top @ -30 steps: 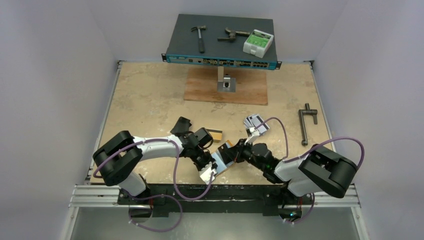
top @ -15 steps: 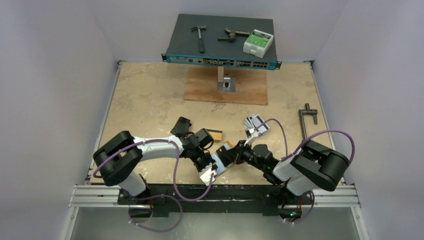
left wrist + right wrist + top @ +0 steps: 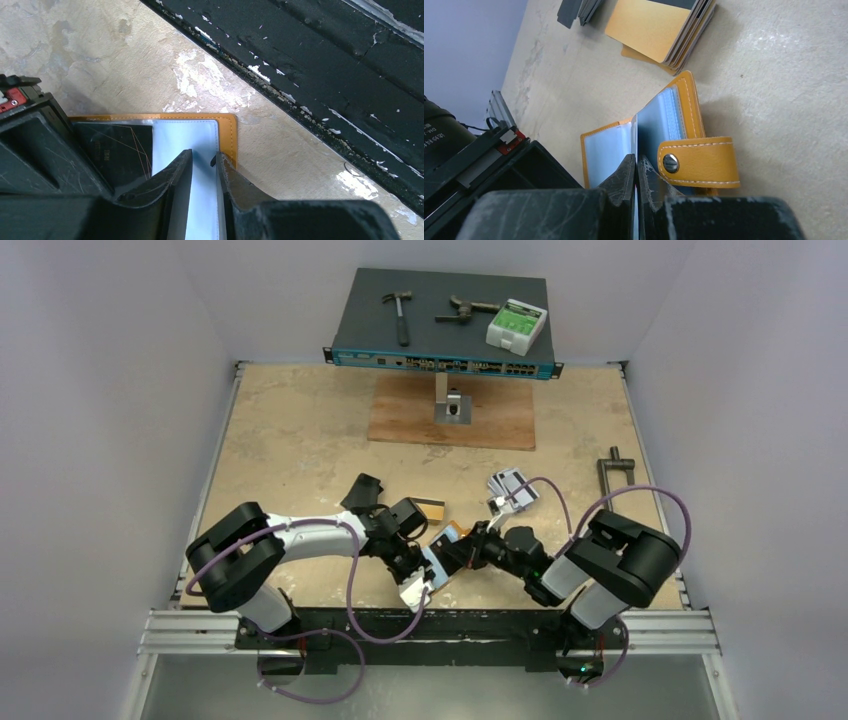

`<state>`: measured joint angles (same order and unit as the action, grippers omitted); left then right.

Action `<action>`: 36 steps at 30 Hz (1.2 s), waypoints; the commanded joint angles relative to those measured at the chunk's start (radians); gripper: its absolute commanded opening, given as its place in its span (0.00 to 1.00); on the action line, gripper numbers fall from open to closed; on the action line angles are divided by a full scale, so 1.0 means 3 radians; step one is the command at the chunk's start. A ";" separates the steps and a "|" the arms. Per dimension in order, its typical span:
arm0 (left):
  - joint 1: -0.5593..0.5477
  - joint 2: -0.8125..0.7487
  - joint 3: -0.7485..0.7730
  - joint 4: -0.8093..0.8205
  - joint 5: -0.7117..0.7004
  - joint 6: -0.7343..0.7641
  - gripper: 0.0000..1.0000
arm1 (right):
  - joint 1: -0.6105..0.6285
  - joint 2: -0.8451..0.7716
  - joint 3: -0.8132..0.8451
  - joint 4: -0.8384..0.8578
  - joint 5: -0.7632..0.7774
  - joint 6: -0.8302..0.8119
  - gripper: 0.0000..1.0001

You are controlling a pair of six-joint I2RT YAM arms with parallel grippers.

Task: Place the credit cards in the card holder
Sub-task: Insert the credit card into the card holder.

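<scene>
A worn beige tabletop (image 3: 290, 440), mottled with pale patches, is enclosed on three sides by plain lavender-grey walls. At its far edge a dark network switch (image 3: 440, 340) is set, on which a hammer (image 3: 399, 312), a second hand tool (image 3: 465, 310) and a green-and-white box (image 3: 516, 325) are laid. Just in front of it a wooden board (image 3: 480, 420) carries a small metal stand (image 3: 452, 400). A black clamp-like tool (image 3: 612, 485) is placed near the right edge. The near edge is bounded by a chipped black rail (image 3: 325, 60). The card holder (image 3: 440, 558) is found close to that rail, between the two arms, spread open with its orange cover and clear sleeves exposed. One half of it is pressed down by the left gripper (image 3: 204, 165), whose fingers are held narrowly apart with the pale sleeve and orange border between them. A single clear sleeve is clamped by the right gripper (image 3: 636, 167), its fingers pressed fully together just beside the snap tab (image 3: 696, 160). A yellow-orange card stack (image 3: 430, 509) is seen just beyond the card holder, with silver-grey cards (image 3: 510, 487) fanned to its right and a stack of black cards to its left. A wide stretch of open surface is left between these items and the wooden board, and along the left side of the table
</scene>
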<state>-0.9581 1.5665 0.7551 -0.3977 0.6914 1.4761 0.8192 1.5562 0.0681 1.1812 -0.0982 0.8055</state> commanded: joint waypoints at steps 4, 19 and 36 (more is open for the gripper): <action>-0.0030 -0.0050 -0.0040 -0.0036 0.0011 -0.0024 0.23 | -0.0005 0.0335 0.0093 0.0371 -0.0119 -0.0024 0.00; -0.0026 -0.0162 -0.0037 0.0087 -0.0201 -0.0489 0.30 | -0.0005 0.0416 0.0075 0.0376 -0.0258 -0.0081 0.00; -0.0023 -0.0200 -0.0180 -0.0026 -0.0423 -0.0541 0.39 | -0.0005 0.0006 0.0280 -0.0561 -0.0187 -0.0396 0.00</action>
<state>-0.9627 1.5028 0.7216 -0.4057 0.5789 1.3159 0.8169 1.5887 0.1284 1.1450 -0.1749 0.7521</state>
